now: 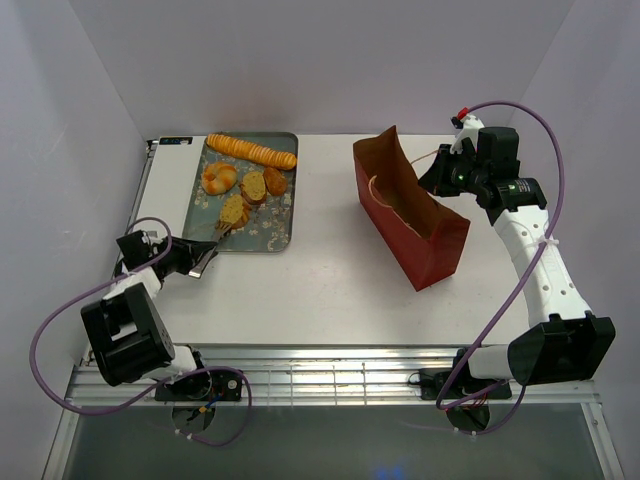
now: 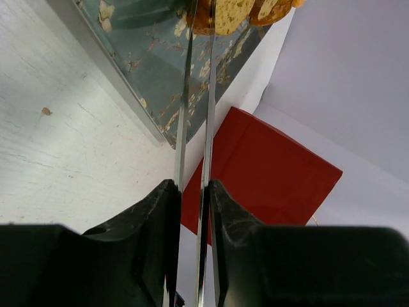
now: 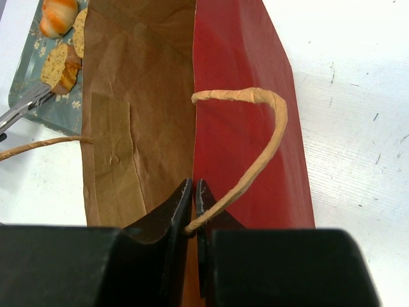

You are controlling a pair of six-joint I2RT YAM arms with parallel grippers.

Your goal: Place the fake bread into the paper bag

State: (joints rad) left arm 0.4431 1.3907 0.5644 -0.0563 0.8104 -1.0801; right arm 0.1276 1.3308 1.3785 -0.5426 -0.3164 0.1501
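Left claw (image 2: 192,192) squeezes tongs (image 2: 189,96) around a bread slice (image 1: 233,211) on tray (image 1: 281,216), well apart from bag (image 1: 420,232); right claw (image 3: 193,192) pinches bag handle; shallow tong bite could drop slice short of bag.

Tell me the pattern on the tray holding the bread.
The tray is grey-blue with pale blossom branches; the left wrist view shows it best.

In the left wrist view the tongs (image 2: 208,109) and the slice (image 2: 223,16) at their tips run off the top edge, so whether they pinch it cannot be told. From above that spot is too small to judge. In the right wrist view the bun (image 3: 57,16) and tray (image 3: 25,64) are cut by the edges, and the right tool (image 3: 193,192) holds the bag (image 3: 243,128) handle between its fingers.
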